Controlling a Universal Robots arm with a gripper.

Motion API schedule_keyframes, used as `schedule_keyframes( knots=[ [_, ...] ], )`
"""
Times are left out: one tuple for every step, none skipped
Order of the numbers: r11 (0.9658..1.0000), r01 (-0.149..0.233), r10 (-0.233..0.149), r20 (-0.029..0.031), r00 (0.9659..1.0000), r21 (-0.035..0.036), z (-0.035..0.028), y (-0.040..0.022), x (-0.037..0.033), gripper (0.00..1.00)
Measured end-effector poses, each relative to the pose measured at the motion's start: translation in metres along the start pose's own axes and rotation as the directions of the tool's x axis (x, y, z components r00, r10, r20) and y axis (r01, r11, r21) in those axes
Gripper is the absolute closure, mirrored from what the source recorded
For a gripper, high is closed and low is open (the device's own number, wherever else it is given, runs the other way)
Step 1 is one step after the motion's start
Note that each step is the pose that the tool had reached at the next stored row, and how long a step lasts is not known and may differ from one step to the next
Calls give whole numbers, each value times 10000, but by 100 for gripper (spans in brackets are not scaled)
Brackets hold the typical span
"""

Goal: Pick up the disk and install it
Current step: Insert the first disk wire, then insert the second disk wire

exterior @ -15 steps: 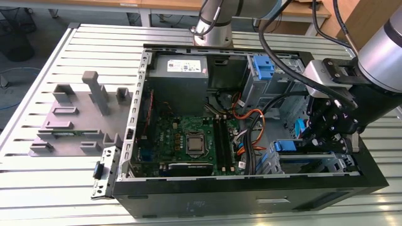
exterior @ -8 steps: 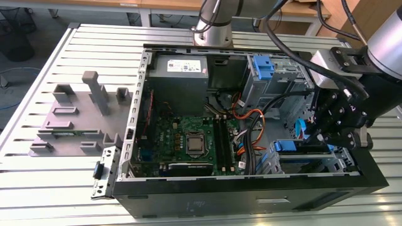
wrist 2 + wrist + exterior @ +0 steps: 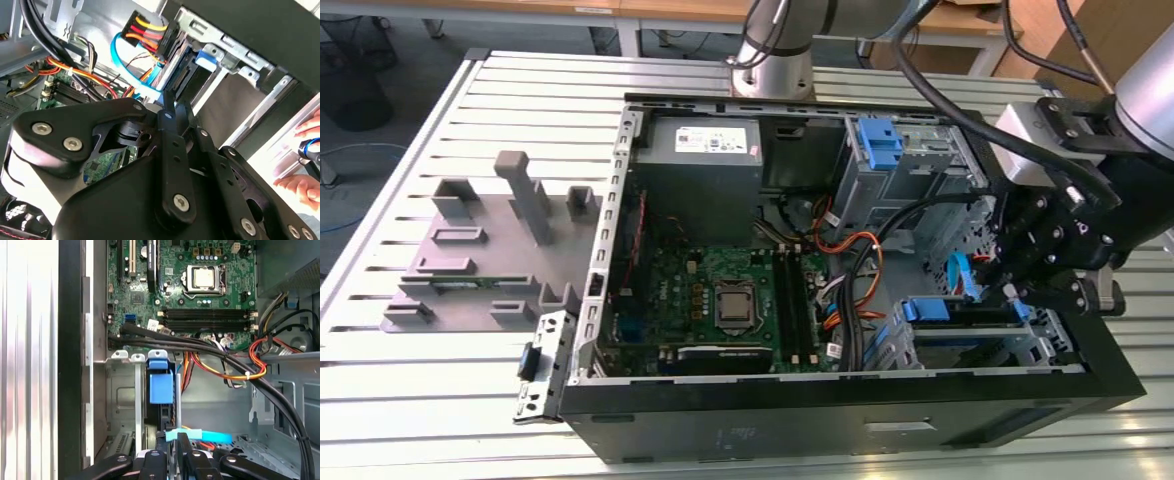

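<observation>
The open computer case [image 3: 854, 400] lies on its side on the slatted table [image 3: 480, 90], with the green motherboard [image 3: 720, 300] facing up. The tool [image 3: 1041, 290] hangs over the case's drive-bay corner at the exterior view's right, its black linkage reaching down into the bay. The disk [image 3: 161, 385] sits on edge in the metal drive cage [image 3: 120, 390], its blue carrier tab uppermost, just below the tool's fingertips [image 3: 182, 445] in the first wrist view. In the second wrist view the fingertips [image 3: 167, 100] are drawn close together and point at the blue-framed disk [image 3: 175, 75] and its cabling; whether they grip its edge or merely rest beside it cannot be told. A light-blue data cable [image 3: 197, 435] crosses right by the fingertips. A person's hand [image 3: 305, 155] shows beyond the case wall.
</observation>
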State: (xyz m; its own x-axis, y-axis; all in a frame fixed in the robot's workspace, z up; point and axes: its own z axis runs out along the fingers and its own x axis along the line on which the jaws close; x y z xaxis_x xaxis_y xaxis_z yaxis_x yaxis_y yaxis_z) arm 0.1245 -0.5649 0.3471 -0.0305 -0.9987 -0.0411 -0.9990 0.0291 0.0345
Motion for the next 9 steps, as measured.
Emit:
schedule_keyframes(
  knots=[
    [10000,0,0,-1,10000,-2,-1,-21,-1,76],
    [10000,0,0,-1,10000,-3,-2,-42,-1,76],
    [10000,-1,1,-1,10000,-5,-2,-57,-2,76],
    [10000,0,0,-1,10000,-5,-2,-59,-2,76],
    [10000,-2,2,0,10000,-5,-2,-59,-3,76],
    [10000,-2,2,0,10000,-5,-2,-59,-2,76],
    [10000,0,0,0,10000,-5,-2,-62,-2,76],
    [10000,0,0,-1,10000,-5,-2,-64,-2,76],
    [10000,0,0,0,10000,-5,-2,-65,-2,76]
  ],
)
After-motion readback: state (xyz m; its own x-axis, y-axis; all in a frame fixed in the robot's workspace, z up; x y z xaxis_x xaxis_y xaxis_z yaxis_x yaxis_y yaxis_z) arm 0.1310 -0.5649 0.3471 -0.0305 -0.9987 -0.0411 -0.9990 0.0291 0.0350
